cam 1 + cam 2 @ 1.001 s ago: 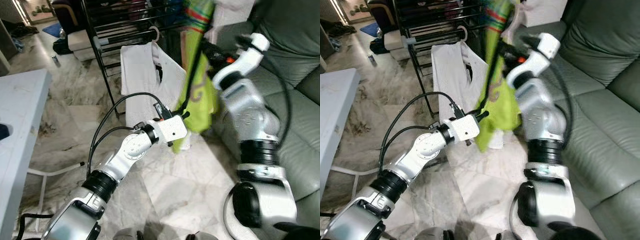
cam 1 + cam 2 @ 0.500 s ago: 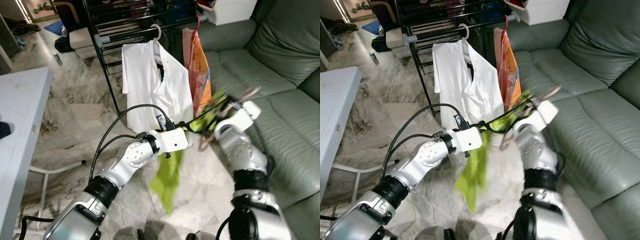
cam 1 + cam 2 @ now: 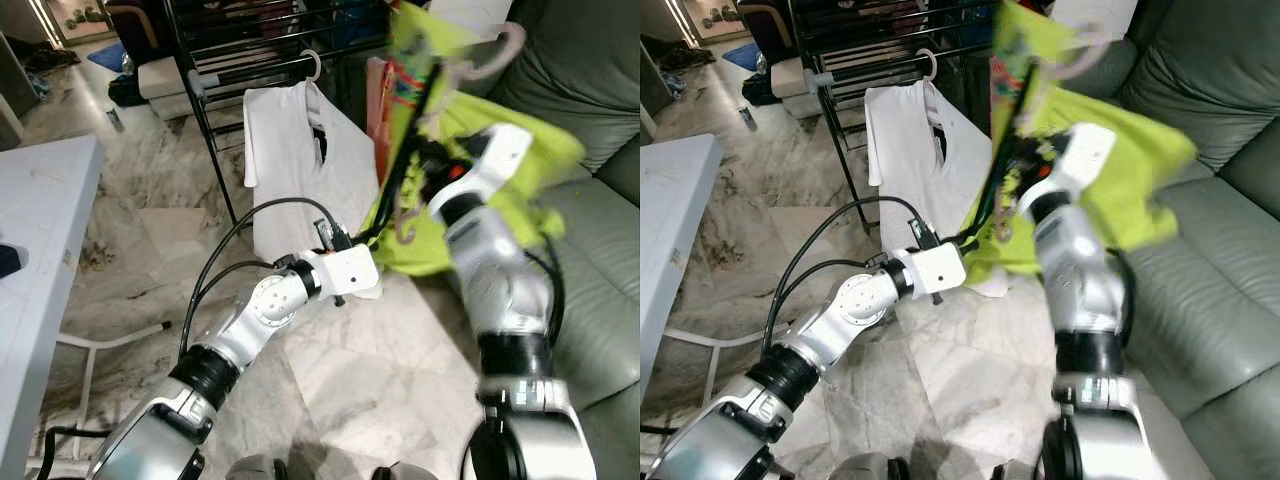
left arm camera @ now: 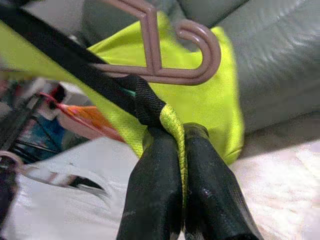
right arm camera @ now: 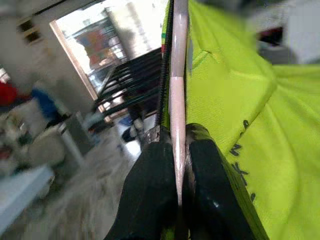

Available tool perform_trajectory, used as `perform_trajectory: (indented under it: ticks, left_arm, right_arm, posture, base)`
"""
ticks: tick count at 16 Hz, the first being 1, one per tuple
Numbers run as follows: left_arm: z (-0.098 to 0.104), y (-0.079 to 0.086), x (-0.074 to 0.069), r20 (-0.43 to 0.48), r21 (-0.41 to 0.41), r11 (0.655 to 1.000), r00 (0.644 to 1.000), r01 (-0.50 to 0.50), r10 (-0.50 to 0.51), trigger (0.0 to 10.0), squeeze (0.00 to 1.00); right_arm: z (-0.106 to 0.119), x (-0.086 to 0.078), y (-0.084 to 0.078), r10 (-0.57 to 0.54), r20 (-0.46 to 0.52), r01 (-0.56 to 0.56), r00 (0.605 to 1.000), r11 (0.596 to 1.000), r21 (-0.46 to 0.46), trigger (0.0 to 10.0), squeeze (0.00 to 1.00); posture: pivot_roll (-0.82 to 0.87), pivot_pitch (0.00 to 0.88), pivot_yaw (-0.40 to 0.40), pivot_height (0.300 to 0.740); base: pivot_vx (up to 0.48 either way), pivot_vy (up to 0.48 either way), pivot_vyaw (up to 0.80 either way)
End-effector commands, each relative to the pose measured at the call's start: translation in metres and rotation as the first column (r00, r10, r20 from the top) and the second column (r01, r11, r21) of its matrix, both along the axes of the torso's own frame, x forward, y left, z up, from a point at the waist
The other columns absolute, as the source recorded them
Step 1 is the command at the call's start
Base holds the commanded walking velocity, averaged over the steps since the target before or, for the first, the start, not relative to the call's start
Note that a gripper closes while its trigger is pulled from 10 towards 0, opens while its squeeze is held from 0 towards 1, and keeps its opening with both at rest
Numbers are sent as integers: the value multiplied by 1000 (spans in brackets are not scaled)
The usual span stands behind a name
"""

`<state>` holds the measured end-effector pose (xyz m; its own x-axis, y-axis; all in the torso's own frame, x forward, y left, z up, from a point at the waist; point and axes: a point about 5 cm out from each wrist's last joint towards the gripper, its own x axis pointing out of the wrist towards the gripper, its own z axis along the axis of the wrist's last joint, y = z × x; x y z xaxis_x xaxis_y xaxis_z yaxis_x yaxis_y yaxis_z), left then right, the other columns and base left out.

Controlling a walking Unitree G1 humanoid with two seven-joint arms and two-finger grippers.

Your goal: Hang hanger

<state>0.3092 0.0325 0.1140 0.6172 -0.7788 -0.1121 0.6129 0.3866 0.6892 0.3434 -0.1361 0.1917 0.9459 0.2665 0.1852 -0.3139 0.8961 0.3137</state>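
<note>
While right hand (image 5: 177, 150) raised, clamps pink hanger (image 5: 178, 75) before black rack (image 3: 250, 60), left hand (image 4: 180, 165) pinches lime shirt (image 4: 210, 100) hem; left wrist view reveals hanger's hook.

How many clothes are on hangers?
2. A white shirt hangs on the black rack. An orange garment hangs beside it, partly hidden. The green shirt is not yet on the pink hanger held by the right hand. More may be hidden.
</note>
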Motion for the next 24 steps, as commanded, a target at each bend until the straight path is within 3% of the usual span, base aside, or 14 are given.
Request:
perform_trajectory:
  ticks: [1, 2, 8, 10, 12, 14, 16, 19, 24]
  left_arm:
    - [-5, 3, -3, -28, 18, 1000, 1000, 10, -9, 10000, 0]
    - [-6, 1, -4, -48, 1, 1000, 999, 22, -22, 10000, 1000]
    - [-7, 5, -8, -85, -20, 999, 995, 47, -48, 10000, 1000]
    - [-10, 20, -13, -100, -12, 999, 994, 33, -34, 10000, 1000]
    - [-9, 40, -12, -94, -18, 999, 995, -34, 32, 10000, 1000]
    - [-4, 57, -5, -89, -77, 987, 987, -144, 137, 10000, 1000]
    - [6, 74, 8, -111, -182, 940, 956, -289, 273, 10000, 1000]
    - [11, 74, 18, -201, -269, 891, 926, -366, 320, 10000, 1000]
    - [12, 73, 21, -390, -388, 798, 867, -462, 312, 10000, 1000]
  right_arm:
    - [18, -4, 7, 36, 99, -33, 994, 999, -33, 10000, 0]
    - [20, -10, 12, 80, 140, -68, 987, 994, -90, 10000, 0]
    - [11, -39, 15, 236, 173, -182, 956, 942, -283, 10000, 0]
    - [-9, -52, 3, 253, 128, -183, 959, 896, -404, 10000, 0]
    - [-23, -65, -13, 239, 78, -180, 968, 877, -446, 10000, 0]
    - [-34, -77, -22, 248, 36, -201, 968, 851, -485, 10000, 0]
    - [-47, -93, -22, 337, -24, -296, 941, 788, -539, 10000, 0]
    - [-50, -98, -10, 454, -53, -394, 889, 702, -593, 10000, 0]
    - [-52, -97, -8, 514, -71, -445, 855, 654, -612, 10000, 0]
  posture:
    - [-46, 0, 41, 740]
    - [-46, 0, 41, 740]
    - [-52, 0, 41, 740]
    - [-54, 0, 43, 740]
    - [-54, 0, 43, 740]
    - [-47, 0, 45, 740]
    - [-51, 0, 49, 740]
    - [-52, 0, 50, 740]
    - [-52, 0, 41, 740]
  base:
    - [0, 0, 0]
    - [0, 0, 0]
    - [0, 0, 0]
    - [0, 0, 0]
    - [0, 0, 0]
    - [0, 0, 0]
    - [0, 0, 0]
    - [0, 0, 0]
    - [0, 0, 0]
